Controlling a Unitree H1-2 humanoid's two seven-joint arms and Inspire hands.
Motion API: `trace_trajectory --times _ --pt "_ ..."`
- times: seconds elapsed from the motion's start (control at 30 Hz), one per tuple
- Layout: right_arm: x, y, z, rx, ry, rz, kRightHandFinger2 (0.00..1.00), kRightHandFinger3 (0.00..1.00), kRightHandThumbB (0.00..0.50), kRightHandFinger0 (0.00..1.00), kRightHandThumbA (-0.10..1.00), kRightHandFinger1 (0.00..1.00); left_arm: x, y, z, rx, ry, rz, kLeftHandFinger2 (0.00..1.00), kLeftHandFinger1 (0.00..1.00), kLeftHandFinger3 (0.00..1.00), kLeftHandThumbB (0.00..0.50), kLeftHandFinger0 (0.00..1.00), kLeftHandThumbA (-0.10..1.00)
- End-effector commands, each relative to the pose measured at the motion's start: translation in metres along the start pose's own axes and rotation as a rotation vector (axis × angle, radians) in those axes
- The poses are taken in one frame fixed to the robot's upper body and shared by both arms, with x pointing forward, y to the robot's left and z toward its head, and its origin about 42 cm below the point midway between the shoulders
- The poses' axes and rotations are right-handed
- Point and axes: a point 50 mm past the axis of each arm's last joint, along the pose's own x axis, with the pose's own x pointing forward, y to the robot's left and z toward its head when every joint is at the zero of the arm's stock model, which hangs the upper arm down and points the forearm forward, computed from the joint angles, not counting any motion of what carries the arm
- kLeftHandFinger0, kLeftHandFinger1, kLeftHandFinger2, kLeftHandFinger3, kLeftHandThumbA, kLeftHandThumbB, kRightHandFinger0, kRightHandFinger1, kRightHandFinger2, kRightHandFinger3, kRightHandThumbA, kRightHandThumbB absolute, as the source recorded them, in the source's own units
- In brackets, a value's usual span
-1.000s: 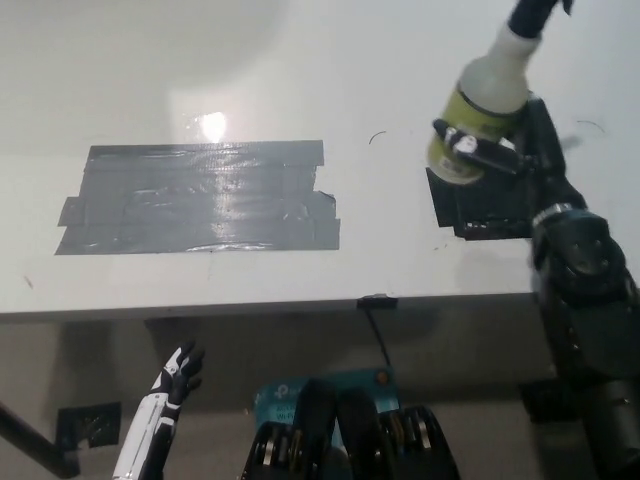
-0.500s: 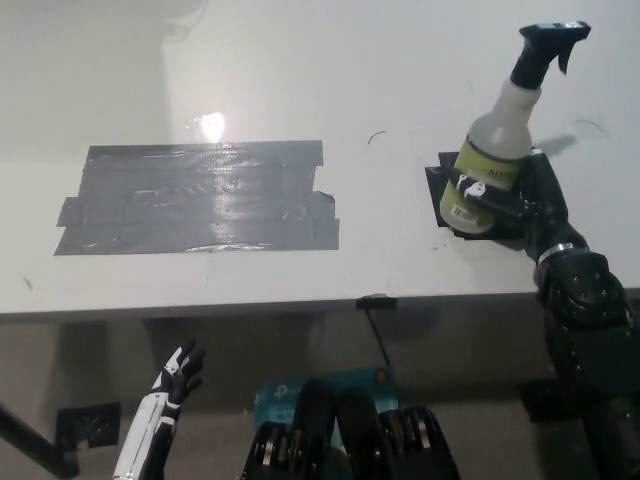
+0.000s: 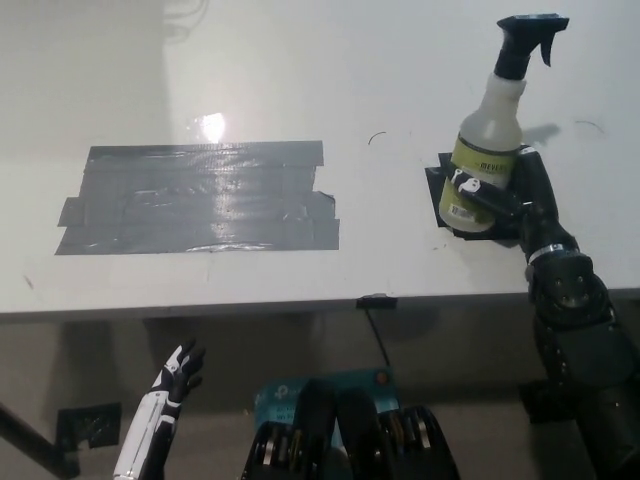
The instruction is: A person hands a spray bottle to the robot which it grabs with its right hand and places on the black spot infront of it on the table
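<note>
Gripping item: spray bottle (image 3: 487, 150), held at its lower body in my right robot hand (image 3: 500, 197). Position: upright, long axis vertical, base over the black spot (image 3: 445, 205) on the counter (image 3: 300, 60). Left robot hand (image 3: 176, 372) idle, open, below the counter edge.

A smooth white table (image 3: 300, 60) fills the upper part of the head view. A wide patch of overlapping grey duct-tape strips (image 3: 195, 197) lies flat on its left half. Well apart, near the right front edge, a small black square spot (image 3: 447, 207) carries an upright spray bottle with a green label and black trigger (image 3: 484, 155).
</note>
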Motion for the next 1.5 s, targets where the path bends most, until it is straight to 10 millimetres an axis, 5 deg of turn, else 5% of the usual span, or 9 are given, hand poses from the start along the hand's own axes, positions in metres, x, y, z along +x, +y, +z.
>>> trace_trajectory --times 0.0,0.03,0.07,0.6,0.83,0.93,1.47 --pt "0.016 -0.008 0.029 -0.02 -0.141 0.018 1.0 1.0 0.454 0.74 0.72 1.0 0.004 0.002 0.009 0.003 -0.046 0.002 1.0 1.0 1.0 0.01 1.0 1.0" --pt "0.015 -0.01 0.027 -0.016 -0.12 0.103 1.0 1.0 0.462 1.0 0.74 1.0 0.004 0.002 0.009 -0.001 -0.042 0.005 1.0 1.0 1.0 0.016 1.0 1.0" --pt "0.012 -0.012 0.024 -0.021 -0.1 0.147 1.0 1.0 0.498 1.0 0.74 1.0 0.004 0.002 0.009 -0.007 -0.039 0.003 1.0 1.0 1.0 0.017 1.0 1.0" --pt "-0.026 -0.045 -0.013 -0.058 -0.033 0.259 1.0 1.0 0.5 1.0 0.82 1.0 0.008 0.003 0.009 0.008 -0.051 0.003 1.0 1.0 1.0 0.02 1.0 1.0" --pt "-0.046 -0.063 -0.02 -0.008 -0.005 0.249 1.0 1.0 0.454 1.0 0.8 1.0 0.009 0.003 0.009 0.008 -0.049 0.004 1.0 1.0 1.0 0.011 1.0 1.0" --pt "-0.054 -0.072 -0.024 -0.006 0.008 0.232 1.0 1.0 0.496 1.0 0.84 1.0 0.008 0.003 0.008 0.003 -0.048 0.001 1.0 1.0 1.0 0.01 1.0 1.0" --pt "-0.093 -0.102 -0.014 0.052 -0.033 0.24 1.0 1.0 0.478 1.0 0.84 1.0 0.008 0.002 0.006 0.01 -0.046 0.0 1.0 1.0 1.0 0.001 1.0 1.0"
